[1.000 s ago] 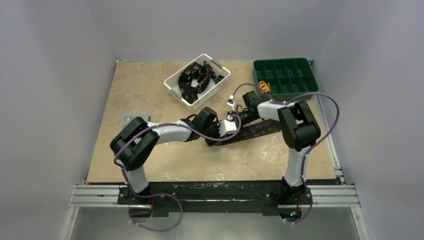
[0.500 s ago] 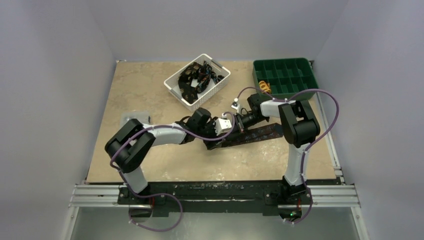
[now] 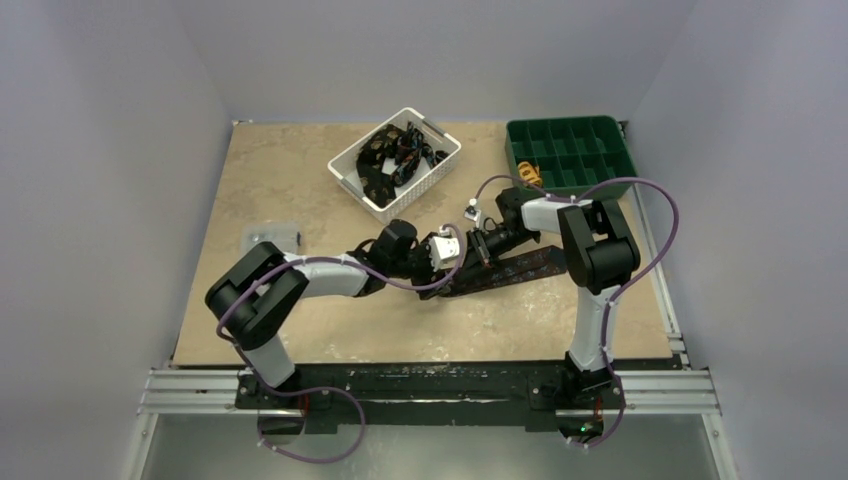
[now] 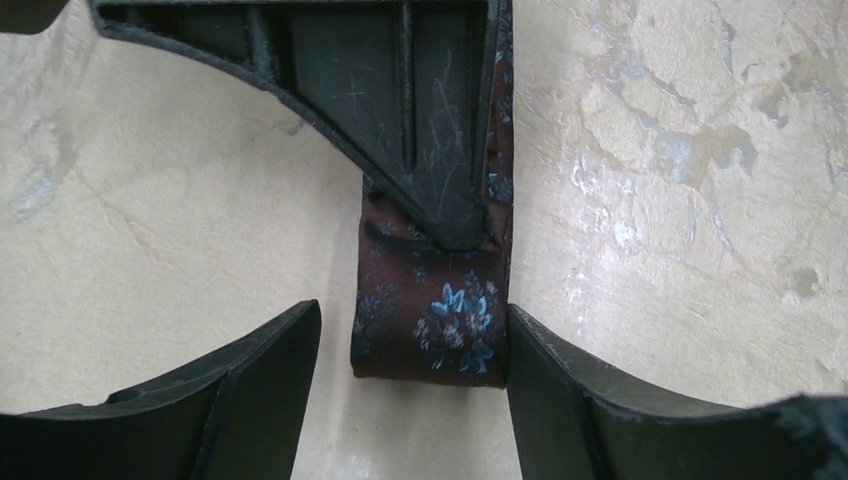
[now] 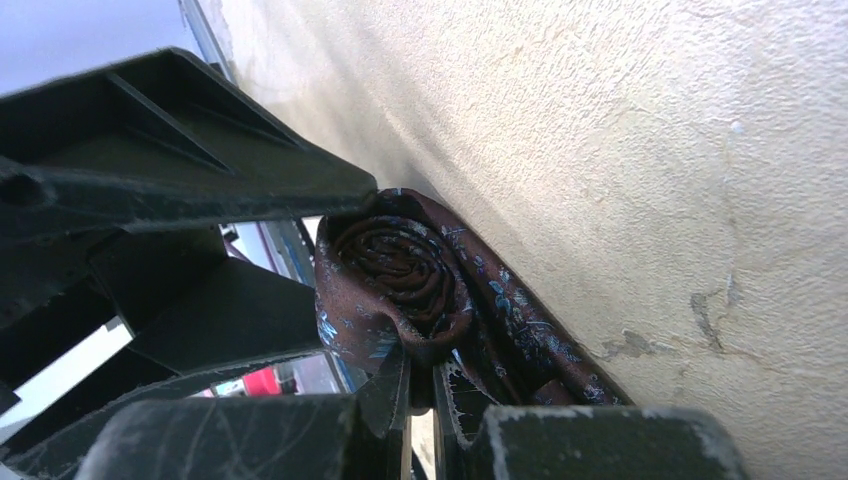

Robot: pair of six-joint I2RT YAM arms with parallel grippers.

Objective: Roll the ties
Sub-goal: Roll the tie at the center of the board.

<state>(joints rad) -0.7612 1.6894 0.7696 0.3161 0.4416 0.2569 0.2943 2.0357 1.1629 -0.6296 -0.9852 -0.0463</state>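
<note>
So the tie (image 5: pixel 400 265) sits mid-table (image 4: pixel 680 150), one end wound into a tight spiral, the rest lying flat toward the right. The fabric's a smooth dark maroon-brown weave with little blue flower marks. The right pincer (image 5: pixel 421 390) is pinched together on the roll's edge. The left pincer (image 4: pixel 410 335) stands apart, one finger on each side of the roll, one maybe just touching it, hard to say. Both are scuffed, ribbed black plastic. The table's beige, marbled, stone-look. Further back there's a white slatted plastic basket (image 3: pixel 420 188) with other ties (image 3: pixel 395 155) tangled inside, plus a green compartment tray (image 3: pixel 590 150).
</note>
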